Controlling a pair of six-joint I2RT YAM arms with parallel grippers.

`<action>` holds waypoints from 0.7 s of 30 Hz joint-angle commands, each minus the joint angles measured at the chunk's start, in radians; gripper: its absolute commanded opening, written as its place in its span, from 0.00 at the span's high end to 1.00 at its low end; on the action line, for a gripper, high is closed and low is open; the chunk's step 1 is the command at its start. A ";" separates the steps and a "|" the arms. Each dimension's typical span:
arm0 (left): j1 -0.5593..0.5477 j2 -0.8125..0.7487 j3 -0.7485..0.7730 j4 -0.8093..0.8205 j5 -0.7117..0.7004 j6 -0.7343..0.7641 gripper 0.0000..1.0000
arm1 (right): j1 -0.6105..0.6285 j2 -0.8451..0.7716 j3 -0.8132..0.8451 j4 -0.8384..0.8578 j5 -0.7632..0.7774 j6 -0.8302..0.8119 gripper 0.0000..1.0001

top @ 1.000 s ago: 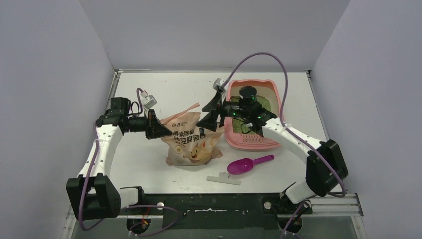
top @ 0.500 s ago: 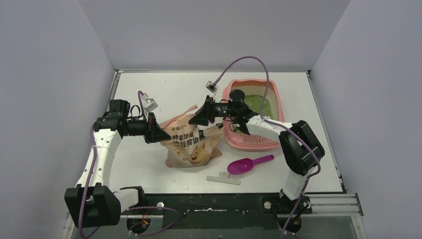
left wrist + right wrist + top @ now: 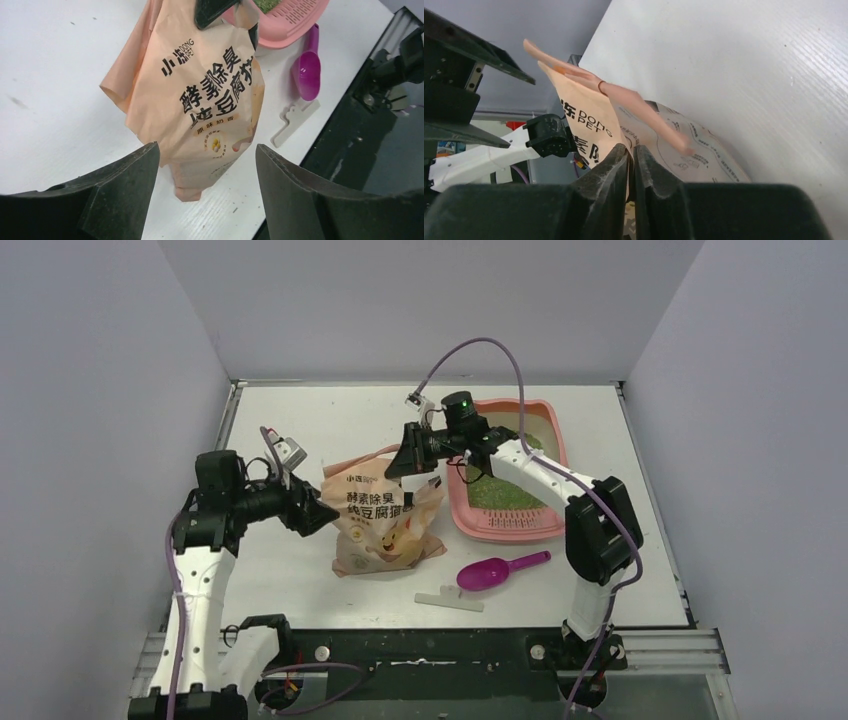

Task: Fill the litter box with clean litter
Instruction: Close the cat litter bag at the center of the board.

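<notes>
The pink litter box (image 3: pixel 506 531) lies right of centre, with a bed of green litter (image 3: pixel 497 491) inside. An orange litter bag (image 3: pixel 384 521) stands to its left. My right gripper (image 3: pixel 404 464) is shut on the bag's top edge; in the right wrist view the right gripper (image 3: pixel 631 148) pinches a fold of the bag (image 3: pixel 586 117). My left gripper (image 3: pixel 325 521) is open just off the bag's left side. In the left wrist view the left gripper (image 3: pixel 206 149) has its fingers spread, and the bag (image 3: pixel 200 85) hangs beyond them, untouched. The box's slotted end (image 3: pixel 295 20) shows at the top.
A magenta scoop (image 3: pixel 495 570) and a white clip strip (image 3: pixel 450 600) lie on the table in front of the litter box, near the front edge. Both also show in the left wrist view: the scoop (image 3: pixel 307 67) and the strip (image 3: pixel 295 120). Grey walls enclose the table.
My left gripper has let go of the bag and drawn back to the left. My right gripper has come down and shut on the bag's top edge.
</notes>
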 commanded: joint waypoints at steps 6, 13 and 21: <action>-0.117 -0.281 -0.196 0.498 -0.123 -0.040 0.23 | -0.014 0.009 0.132 -0.415 0.212 -0.197 0.62; -0.380 -0.148 -0.099 0.436 -0.422 0.179 0.19 | -0.074 -0.169 0.058 -0.352 0.390 -0.358 0.43; -0.568 0.060 0.023 0.377 -0.549 0.377 0.18 | -0.175 -0.427 -0.256 -0.141 0.230 -0.513 0.11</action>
